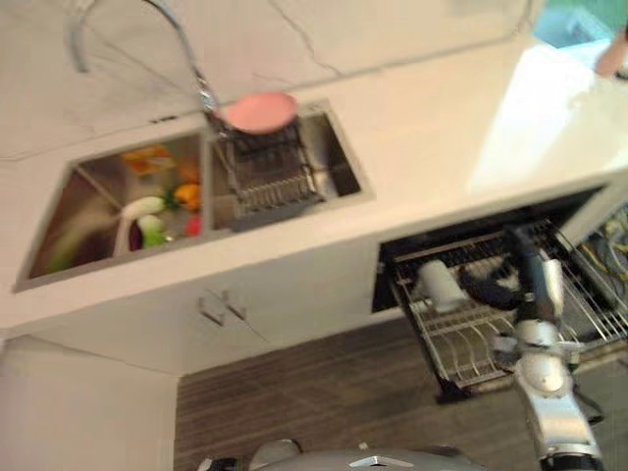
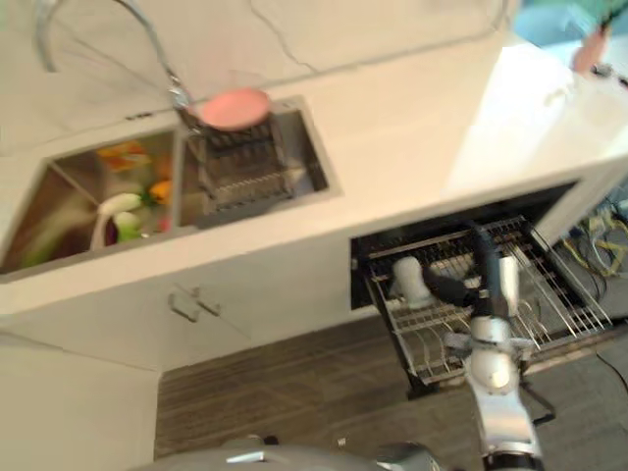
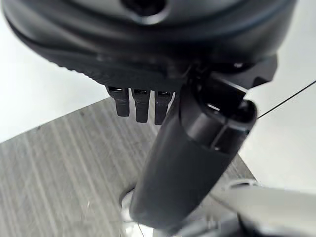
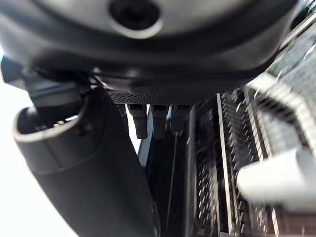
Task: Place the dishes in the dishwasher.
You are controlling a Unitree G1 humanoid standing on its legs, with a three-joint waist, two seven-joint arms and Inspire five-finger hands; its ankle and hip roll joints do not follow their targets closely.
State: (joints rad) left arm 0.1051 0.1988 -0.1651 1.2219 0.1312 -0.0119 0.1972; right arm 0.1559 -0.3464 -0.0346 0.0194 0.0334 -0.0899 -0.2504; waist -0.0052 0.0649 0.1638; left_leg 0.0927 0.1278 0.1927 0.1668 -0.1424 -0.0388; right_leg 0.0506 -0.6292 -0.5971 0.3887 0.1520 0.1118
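Note:
A pink plate (image 1: pixel 260 111) rests on the wire drying rack (image 1: pixel 275 182) in the sink's right basin. Below the counter, the dishwasher's wire rack (image 1: pixel 471 348) is pulled out, and a white cup (image 1: pixel 439 285) lies in its back left part. My right hand (image 1: pixel 494 287) reaches over that rack just right of the cup, fingers relaxed and holding nothing. Past the right hand (image 4: pixel 148 44), the right wrist view shows rack wires and a white dish (image 4: pixel 276 177). My left hand (image 3: pixel 148 44) hangs over the wooden floor, fingers straight and nothing in it.
The sink's left basin (image 1: pixel 69 211) holds colourful items and a long white vegetable (image 1: pixel 142 208). A curved faucet (image 1: pixel 182 44) stands behind the sink. Cabinet doors with handles (image 1: pixel 221 309) sit below it. A pink vase (image 1: pixel 613 54) shows at the far right counter corner.

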